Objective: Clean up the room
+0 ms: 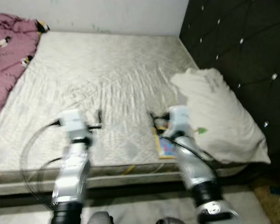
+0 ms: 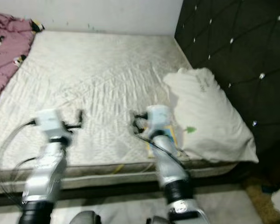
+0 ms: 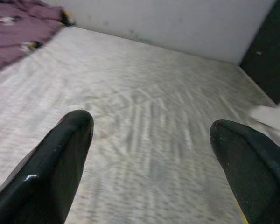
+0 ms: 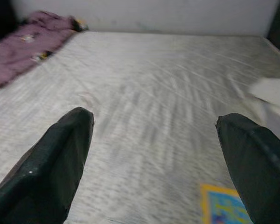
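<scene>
A bare, quilted off-white mattress point(image 1: 107, 70) lies before me. A pink-purple patterned blanket point(image 1: 9, 51) is bunched at its far left corner. A white pillow point(image 1: 219, 116) rests on the right side against the headboard. Near the front edge, a thin book point(image 1: 166, 148) with a yellow border and blue cover lies flat beside the pillow, partly hidden by my right arm. My left gripper point(image 1: 98, 120) hovers open over the front of the mattress, holding nothing. My right gripper point(image 1: 155, 122) is open too, just above and left of the book point(image 4: 224, 205).
A dark tufted headboard point(image 1: 242, 42) with shiny studs stands along the right. A pale wall point(image 1: 112, 14) closes the far side. On the floor at the lower right lies a brownish rug point(image 1: 270, 198). The mattress's front edge point(image 1: 130, 170) runs just under my arms.
</scene>
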`<state>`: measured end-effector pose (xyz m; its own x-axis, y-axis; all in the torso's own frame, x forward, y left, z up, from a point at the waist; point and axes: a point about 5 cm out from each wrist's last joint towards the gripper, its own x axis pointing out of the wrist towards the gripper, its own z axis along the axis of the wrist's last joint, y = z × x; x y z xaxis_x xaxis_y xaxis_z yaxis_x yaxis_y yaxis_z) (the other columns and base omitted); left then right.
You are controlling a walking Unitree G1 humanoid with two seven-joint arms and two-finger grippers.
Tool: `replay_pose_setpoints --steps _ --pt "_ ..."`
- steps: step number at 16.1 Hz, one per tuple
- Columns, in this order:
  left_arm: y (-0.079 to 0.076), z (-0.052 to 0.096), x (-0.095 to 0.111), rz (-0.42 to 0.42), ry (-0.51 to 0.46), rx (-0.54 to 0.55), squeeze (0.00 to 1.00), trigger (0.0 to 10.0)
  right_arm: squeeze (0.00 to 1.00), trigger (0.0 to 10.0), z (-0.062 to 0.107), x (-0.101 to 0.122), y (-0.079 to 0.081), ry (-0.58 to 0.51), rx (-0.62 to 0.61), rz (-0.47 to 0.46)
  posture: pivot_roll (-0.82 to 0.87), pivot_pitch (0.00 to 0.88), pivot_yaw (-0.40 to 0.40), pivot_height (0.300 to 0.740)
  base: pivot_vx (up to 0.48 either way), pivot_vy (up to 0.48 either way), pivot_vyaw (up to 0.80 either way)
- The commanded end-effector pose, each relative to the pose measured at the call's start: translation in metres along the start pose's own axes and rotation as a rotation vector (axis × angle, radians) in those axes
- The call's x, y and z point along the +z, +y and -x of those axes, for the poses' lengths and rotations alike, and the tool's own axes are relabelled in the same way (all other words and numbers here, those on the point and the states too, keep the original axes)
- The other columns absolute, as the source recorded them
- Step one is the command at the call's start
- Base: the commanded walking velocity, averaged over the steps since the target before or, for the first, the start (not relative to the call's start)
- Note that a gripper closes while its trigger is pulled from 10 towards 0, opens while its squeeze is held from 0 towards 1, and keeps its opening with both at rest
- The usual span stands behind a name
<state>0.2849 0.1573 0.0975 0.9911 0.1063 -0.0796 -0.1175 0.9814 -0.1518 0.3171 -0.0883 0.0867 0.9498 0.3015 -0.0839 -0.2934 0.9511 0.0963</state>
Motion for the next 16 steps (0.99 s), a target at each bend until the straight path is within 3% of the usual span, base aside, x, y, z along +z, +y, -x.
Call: replay_pose_setpoints --steps 1,9,12,16 --pt "-0.0127 0.0008 0.0004 0.014 0.001 -0.037 0.00 10.0 0.00 10.0 0.0022 0.0034 -0.0151 -0.004 -0.041 0.013 0.08 0.026 -0.042 0.740 0.000 0.480 0.00" --pt "-0.0138 0.0000 0.0006 0.033 0.006 -0.045 0.00 10.0 0.00 10.0 0.0014 0.0041 -0.0145 0.004 -0.040 0.017 0.08 0.030 -0.043 0.740 0.000 0.480 0.00" --pt "-0.0168 -0.0016 0.0005 0.032 0.010 -0.050 0.00 10.0 0.00 10.0 0.0007 0.0045 -0.0144 0.006 -0.040 0.016 0.08 0.030 -0.038 0.740 0.000 0.480 -0.59" --pt "-0.0182 -0.0027 0.0007 0.035 0.011 -0.056 0.00 10.0 0.00 10.0 0.0000 0.0053 -0.0142 0.004 -0.043 0.016 0.08 0.029 -0.036 0.740 0.000 0.480 0.00"
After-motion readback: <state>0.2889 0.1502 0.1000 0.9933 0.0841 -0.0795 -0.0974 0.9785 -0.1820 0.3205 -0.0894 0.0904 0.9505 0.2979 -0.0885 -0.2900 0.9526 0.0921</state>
